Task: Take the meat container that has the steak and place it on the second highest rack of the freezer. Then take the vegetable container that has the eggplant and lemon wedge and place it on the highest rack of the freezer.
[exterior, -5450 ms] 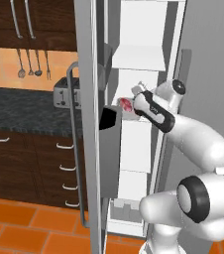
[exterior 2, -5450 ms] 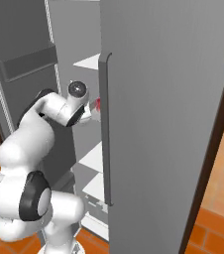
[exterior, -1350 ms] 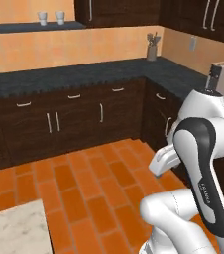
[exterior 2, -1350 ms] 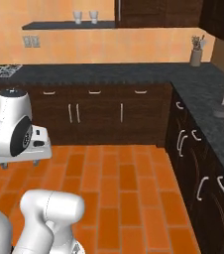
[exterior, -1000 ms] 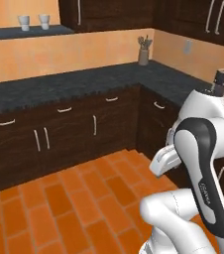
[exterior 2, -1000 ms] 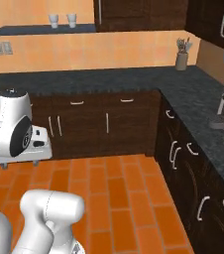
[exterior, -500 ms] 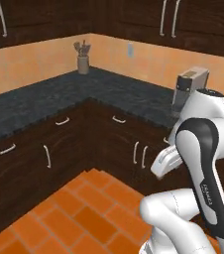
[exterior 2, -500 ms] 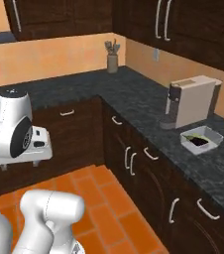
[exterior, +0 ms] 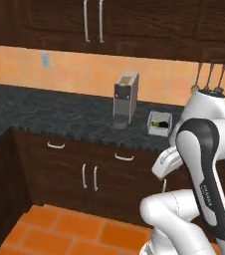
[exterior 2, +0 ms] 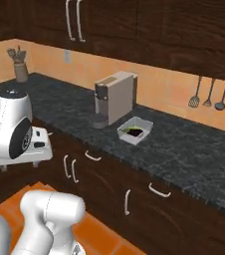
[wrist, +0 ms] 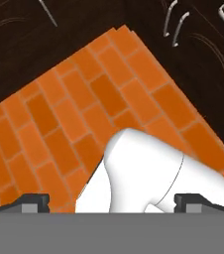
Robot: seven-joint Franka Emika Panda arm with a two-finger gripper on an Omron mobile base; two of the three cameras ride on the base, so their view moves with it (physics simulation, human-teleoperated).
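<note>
The vegetable container (exterior: 160,123) is a small white tray on the dark counter, just right of a coffee machine. In the right base view the vegetable container (exterior 2: 134,130) holds the dark eggplant (exterior 2: 133,131) with a yellow-green bit beside it that looks like the lemon wedge. My arm is folded close to my body, well short of the counter. My gripper (wrist: 112,202) points down at the orange tiled floor, open, with nothing held. The freezer and the meat container with the steak are out of view.
A grey coffee machine (exterior 2: 114,97) stands left of the tray. Ladles and spatulas (exterior 2: 211,95) hang on the wall to the right. A utensil holder (exterior 2: 20,67) sits at the far left of the counter (exterior 2: 189,149). Dark cabinets with handles (exterior: 89,177) run below.
The whole picture has swung sideways as the base turned; the coffee machine and white tray now lie ahead and nearer. The arm stays folded and the gripper stays open.
</note>
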